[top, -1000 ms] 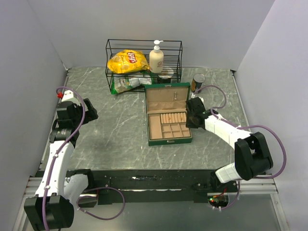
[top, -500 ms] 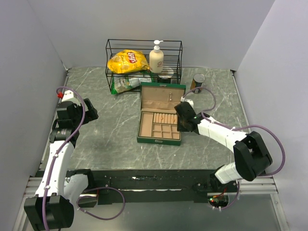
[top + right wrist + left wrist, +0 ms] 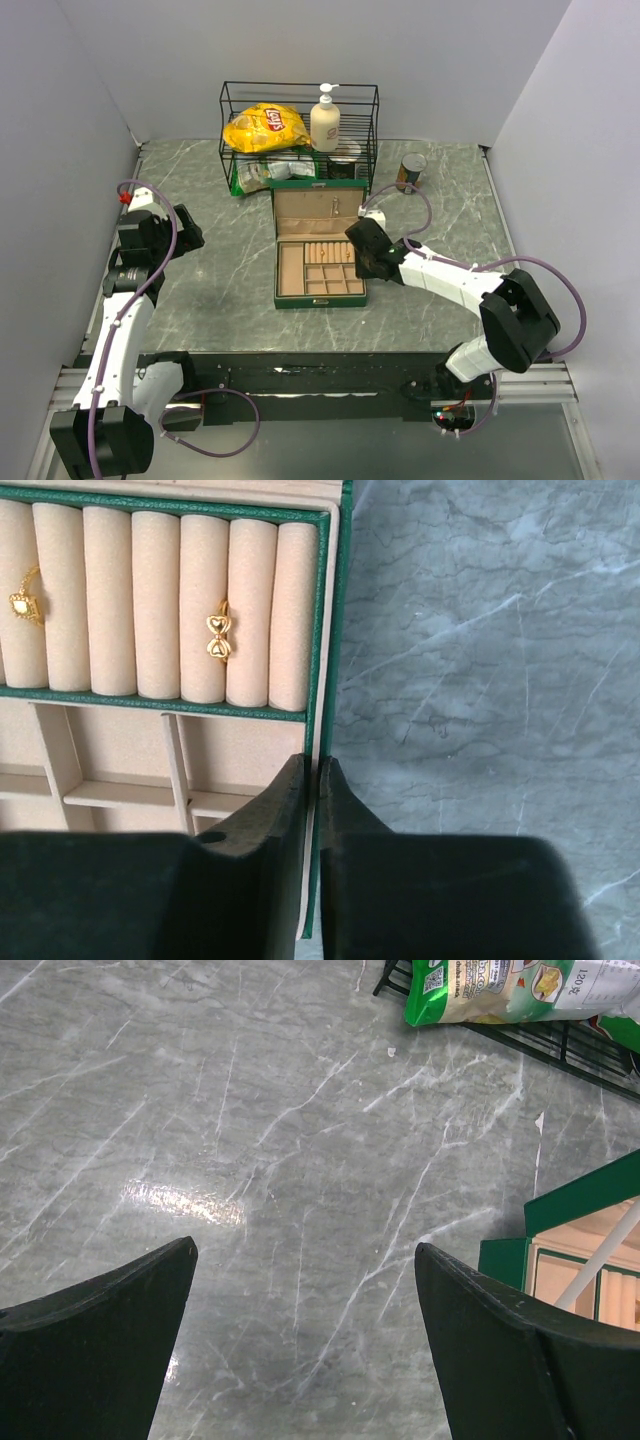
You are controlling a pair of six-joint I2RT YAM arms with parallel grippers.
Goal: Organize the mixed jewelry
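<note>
The green box [image 3: 320, 299] with tan compartments lies open at the table's middle, its lid [image 3: 318, 212] up. My right gripper [image 3: 366, 263] is shut on the box's right wall, one finger inside and one outside, as the right wrist view [image 3: 312, 766] shows. A small gold bow ring [image 3: 218, 640] sits in the ring rolls, and another small gold piece [image 3: 22, 603] sits further left. No silvery bangles are in view. My left gripper [image 3: 187, 235] is open and empty above bare table [image 3: 305, 1250] at the left, well apart from the box [image 3: 590, 1192].
A black wire rack [image 3: 300, 100] stands at the back, holding a yellow chips bag [image 3: 265, 127], a soap bottle [image 3: 325, 120] and a green snack bag [image 3: 262, 173]. A can [image 3: 411, 170] stands at the back right. Grey walls close in both sides.
My right gripper has dragged the open box leftward and slightly nearer across the table. The left arm has not moved.
</note>
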